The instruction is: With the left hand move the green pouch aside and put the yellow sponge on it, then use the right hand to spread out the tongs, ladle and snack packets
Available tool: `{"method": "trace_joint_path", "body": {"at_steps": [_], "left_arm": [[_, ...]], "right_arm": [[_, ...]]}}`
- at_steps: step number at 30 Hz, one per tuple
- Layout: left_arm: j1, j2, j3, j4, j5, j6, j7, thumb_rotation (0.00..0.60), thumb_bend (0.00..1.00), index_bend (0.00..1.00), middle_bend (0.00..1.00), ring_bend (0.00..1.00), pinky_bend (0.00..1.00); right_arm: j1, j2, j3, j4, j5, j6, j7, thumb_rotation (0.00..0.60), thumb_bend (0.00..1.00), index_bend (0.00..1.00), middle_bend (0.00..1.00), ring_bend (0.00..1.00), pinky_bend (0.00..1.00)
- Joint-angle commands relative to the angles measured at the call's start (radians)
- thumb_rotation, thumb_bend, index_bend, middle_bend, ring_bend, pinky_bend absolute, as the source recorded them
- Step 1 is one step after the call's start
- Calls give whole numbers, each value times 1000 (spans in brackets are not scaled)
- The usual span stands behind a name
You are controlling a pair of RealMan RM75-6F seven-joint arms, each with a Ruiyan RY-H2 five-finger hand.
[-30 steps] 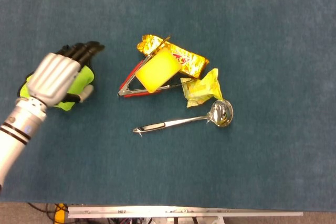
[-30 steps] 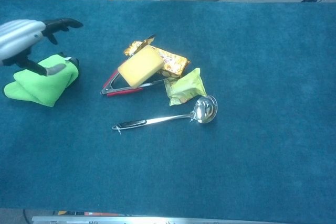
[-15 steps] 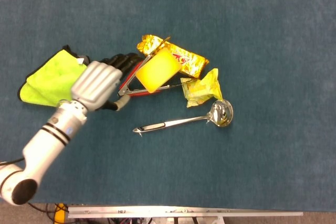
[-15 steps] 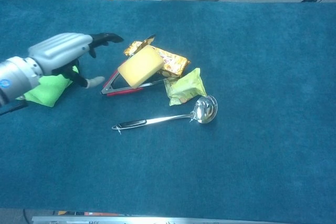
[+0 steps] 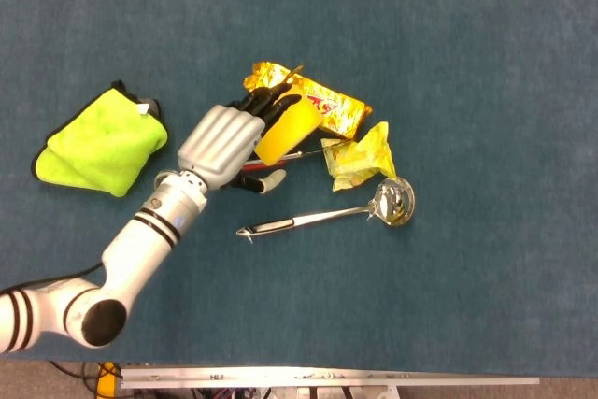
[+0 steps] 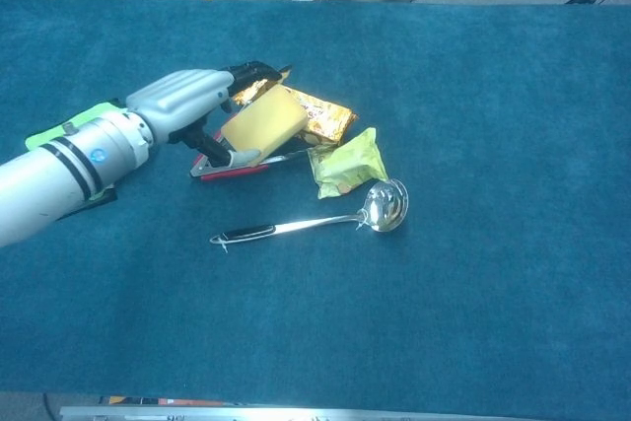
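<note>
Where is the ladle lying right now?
In the head view the ladle lies alone on the cloth, nearest the camera; its bowl sits just below the green snack packet, handle pointing left.

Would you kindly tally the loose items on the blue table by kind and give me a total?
Cloth pouches: 1, bright green fabric pouch
Sponges: 1, yellow block sponge
Utensils: 2, red-handled metal tongs and shiny steel ladle
Snack packets: 2, gold foil packet and yellow-green packet
Total: 6
</note>
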Motion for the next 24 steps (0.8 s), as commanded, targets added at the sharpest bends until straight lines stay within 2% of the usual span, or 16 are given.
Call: {"method": "trace_joint_path", "body": {"at_steps": [1, 6, 17, 24], "left_arm": [[-20, -42, -5, 31, -45, 7, 46, 464, 268, 0, 0, 6, 250], [-32, -85, -5, 74, -79, 21, 79, 467, 266, 0, 0, 0, 234], [-42, -155, -20, 134, -112, 36, 66, 490, 265, 0, 0, 0, 226], [-34, -203, -16, 199, -93, 55, 41, 535, 265, 0, 0, 0, 226]], "right_arm": [[-2, 2, 0, 2, 3, 2, 4, 600, 122, 26, 268, 221, 410], [-7, 5, -2, 4, 8, 4, 10, 600, 121, 26, 268, 221, 410], [-10, 11, -1, 9, 14, 3, 24, 600, 122, 26, 268, 221, 410], [-14, 16, 0, 10, 18, 5, 31, 600, 121, 26, 268, 221, 411]]}}
